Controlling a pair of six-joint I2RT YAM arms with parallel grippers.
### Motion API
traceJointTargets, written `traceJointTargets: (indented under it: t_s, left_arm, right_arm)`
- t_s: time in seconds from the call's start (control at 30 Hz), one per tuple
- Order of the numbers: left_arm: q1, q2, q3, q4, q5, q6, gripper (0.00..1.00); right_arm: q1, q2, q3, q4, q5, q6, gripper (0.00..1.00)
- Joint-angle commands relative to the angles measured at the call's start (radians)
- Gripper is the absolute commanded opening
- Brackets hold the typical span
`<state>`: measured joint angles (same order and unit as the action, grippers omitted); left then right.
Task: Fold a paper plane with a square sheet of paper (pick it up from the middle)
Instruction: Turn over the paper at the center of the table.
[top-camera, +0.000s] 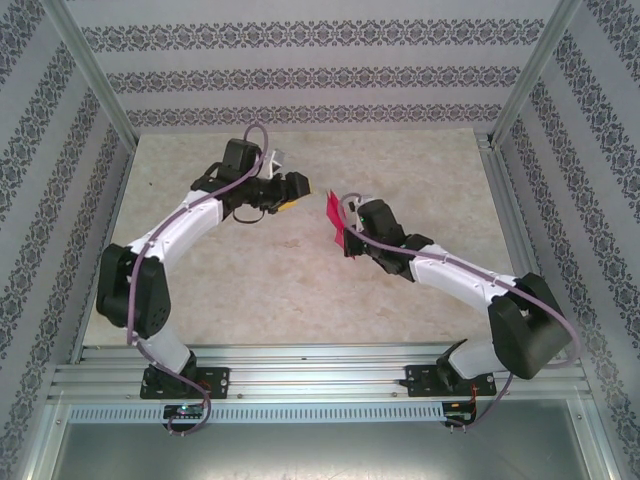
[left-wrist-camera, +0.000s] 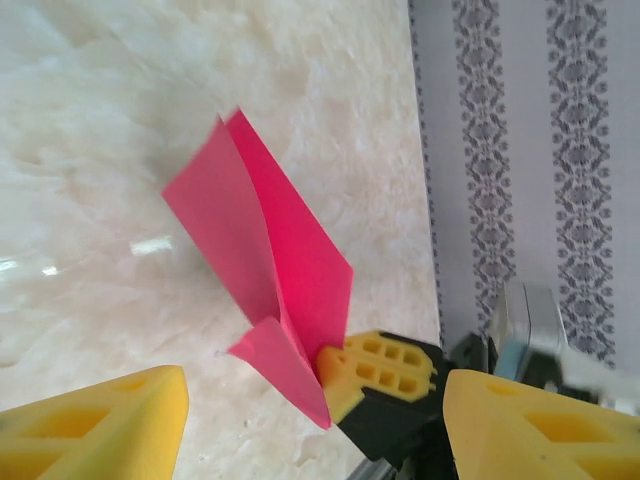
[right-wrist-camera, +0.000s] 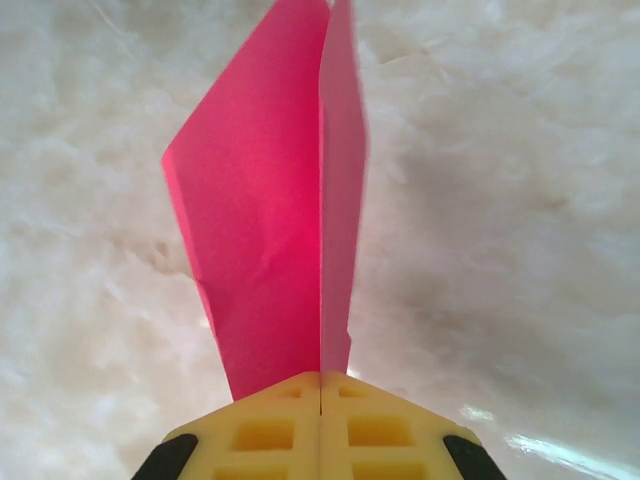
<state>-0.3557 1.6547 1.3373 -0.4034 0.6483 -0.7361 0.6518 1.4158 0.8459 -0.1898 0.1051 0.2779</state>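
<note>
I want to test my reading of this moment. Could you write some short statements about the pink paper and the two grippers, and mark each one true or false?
1. The right gripper is shut on one end of the paper plane. True.
2. The left gripper also clamps the paper plane. False: its jaws are open and it is apart from the paper.
3. The paper plane lies flat on the table. False: the right gripper holds it up by one end, and it sticks out past the fingertips.
4. The paper is folded, with layers meeting along a crease. True.
</note>
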Motion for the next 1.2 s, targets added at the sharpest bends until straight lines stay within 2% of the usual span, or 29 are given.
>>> traceJointTargets:
  t_s: [0.0, 0.13, 0.23, 0.33, 0.5, 0.67, 0.8, 1.0, 1.17]
  left_arm:
    - [0.051, -0.048, -0.094, 0.028, -0.144, -0.074, 0.69]
    - [0.065, -0.061, -0.148, 0.037, -0.134, -0.087, 0.69]
    - [0.066, -0.074, -0.171, 0.035, -0.153, -0.094, 0.69]
    - [0.073, -0.086, -0.171, 0.003, -0.182, -0.088, 0.69]
    - [0.081, -0.079, -0.184, 0.008, -0.168, -0.085, 0.68]
    - [0.067, -0.001, -0.217, 0.077, 0.000, -0.119, 0.67]
    - [0.038, 0.039, -0.234, 0.032, 0.010, -0.108, 0.68]
    - [0.024, 0.031, -0.296, 0.044, -0.023, -0.128, 0.67]
    - [0.015, 0.042, -0.306, 0.062, -0.008, -0.147, 0.66]
  right_arm:
    - [0.093, 0.033, 0.035, -0.201, 0.341, -0.253, 0.00]
    - [0.272, 0.165, 0.067, -0.188, 0.551, -0.379, 0.00]
    - [0.378, 0.271, 0.123, -0.213, 0.689, -0.409, 0.00]
    - [0.445, 0.323, 0.140, -0.199, 0.698, -0.403, 0.00]
    - [0.492, 0.370, 0.154, -0.199, 0.619, -0.348, 0.00]
    - [0.492, 0.397, 0.123, -0.131, 0.495, -0.281, 0.00]
    - [0.480, 0.393, 0.088, -0.059, 0.416, -0.233, 0.00]
    - [0.406, 0.332, -0.014, 0.087, 0.196, -0.135, 0.00]
    - [0.279, 0.288, -0.108, 0.209, -0.032, -0.007, 0.00]
